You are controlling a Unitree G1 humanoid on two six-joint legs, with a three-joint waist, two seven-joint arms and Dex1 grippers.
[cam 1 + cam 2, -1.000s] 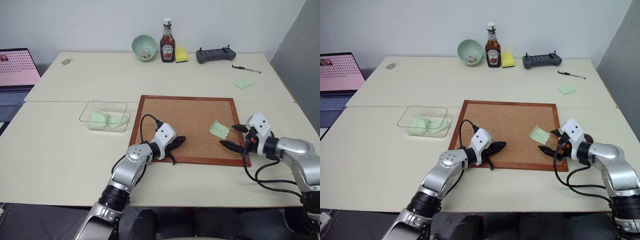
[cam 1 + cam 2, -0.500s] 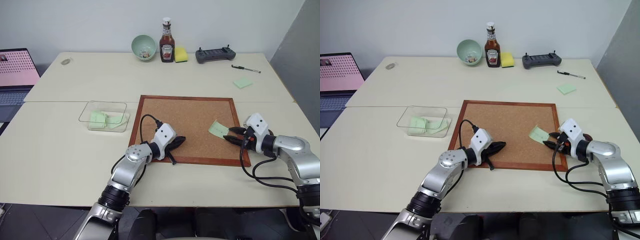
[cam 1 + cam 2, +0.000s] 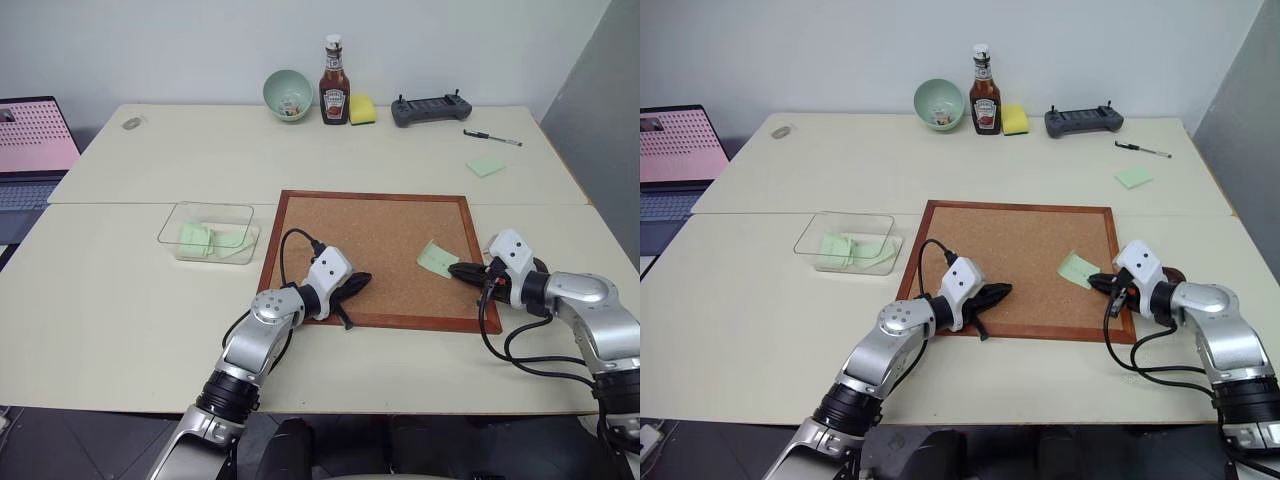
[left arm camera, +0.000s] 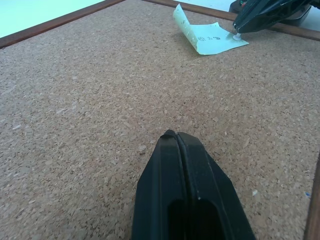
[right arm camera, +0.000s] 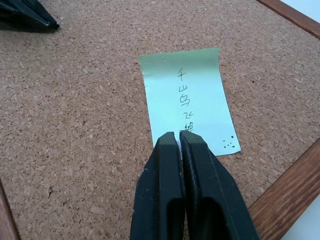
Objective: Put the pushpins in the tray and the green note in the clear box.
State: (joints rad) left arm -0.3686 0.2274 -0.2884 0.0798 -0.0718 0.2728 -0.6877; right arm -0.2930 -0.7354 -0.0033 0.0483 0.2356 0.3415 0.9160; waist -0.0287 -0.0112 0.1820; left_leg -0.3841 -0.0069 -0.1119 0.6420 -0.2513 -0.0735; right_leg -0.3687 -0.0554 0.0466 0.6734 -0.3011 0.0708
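Clear box (image 3: 208,231) holds green papers; both hands (image 3: 352,287) (image 5: 178,140) pressed together, right at green note (image 5: 187,97).

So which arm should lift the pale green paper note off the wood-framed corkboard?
The left. The right gripper is shut on the pushpin at the near edge of the pale green paper note. The left gripper rests shut across the wood-framed corkboard, well away from it.

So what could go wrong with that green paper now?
The right hand is shut at the near edge of the note on the corkboard. A pin may still hold it, so pulling could tear it. The far end curls up, so it might slip or fold on the way to the box.
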